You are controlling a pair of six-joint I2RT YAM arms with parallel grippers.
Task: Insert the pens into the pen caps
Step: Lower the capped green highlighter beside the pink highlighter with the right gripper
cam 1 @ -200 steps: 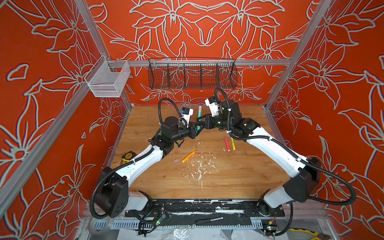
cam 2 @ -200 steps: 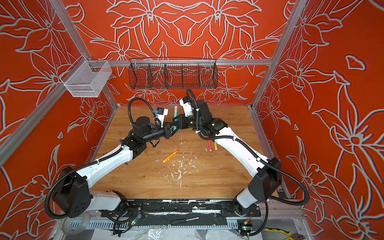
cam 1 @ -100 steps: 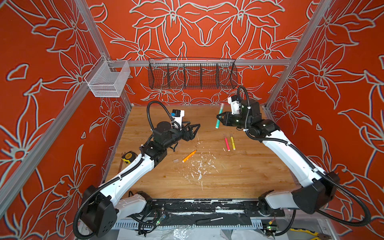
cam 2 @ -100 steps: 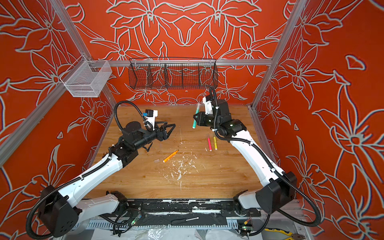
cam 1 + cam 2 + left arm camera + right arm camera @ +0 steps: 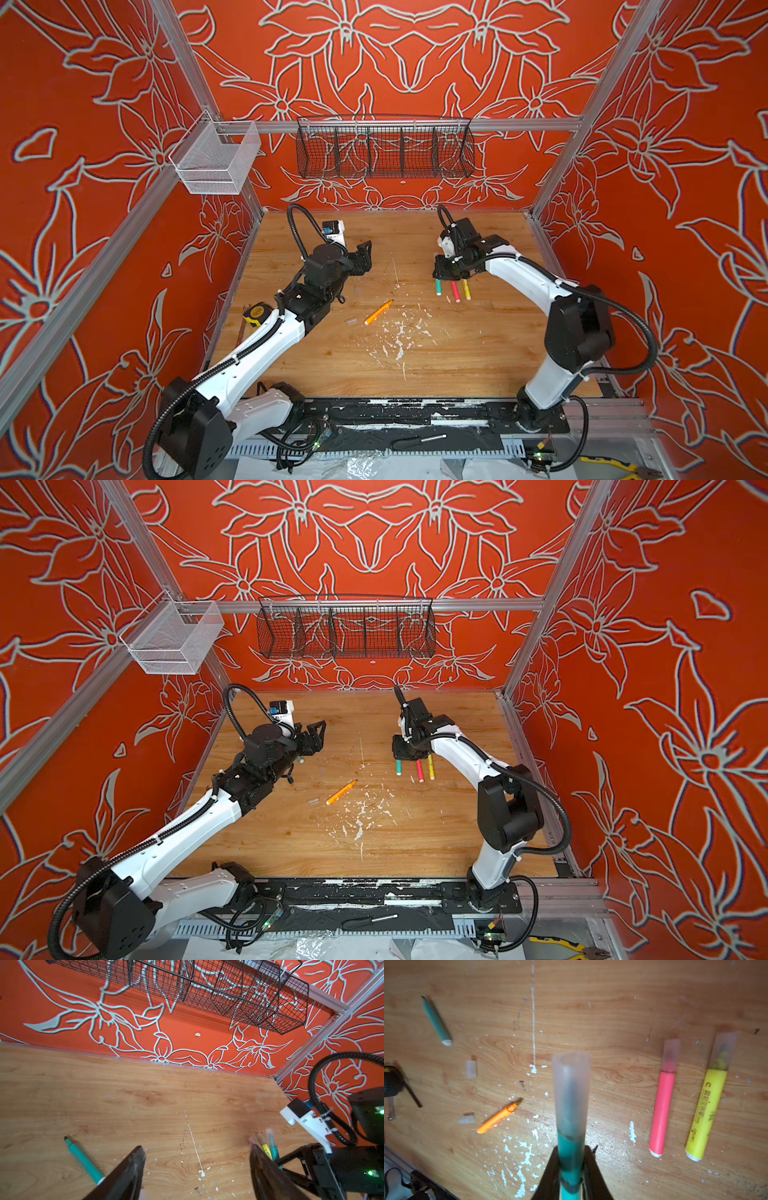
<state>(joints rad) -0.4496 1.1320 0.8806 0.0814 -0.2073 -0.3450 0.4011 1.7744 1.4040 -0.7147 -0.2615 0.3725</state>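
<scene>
Two grippers over desk [image 5: 478, 361]. Right gripper [image 5: 446, 272] at 2 o'clock from desk centre in both top views: jaws clamp capped teal pen [image 5: 569, 1142]; capped pink pen [image 5: 455, 291], yellow pen [image 5: 466, 289] lie at its 3 o'clock. Left gripper [image 5: 365, 258] at 11 o'clock: jaws wide, empty. Orange pen [image 5: 378, 312] uncapped near centre, loose pen cap [image 5: 351, 321] at its 8 o'clock.

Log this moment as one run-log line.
left gripper: open, empty | right gripper: shut on capped teal pen | pink pen, yellow pen: capped, lying | orange pen, other teal pen: uncapped | loose caps: two
</scene>
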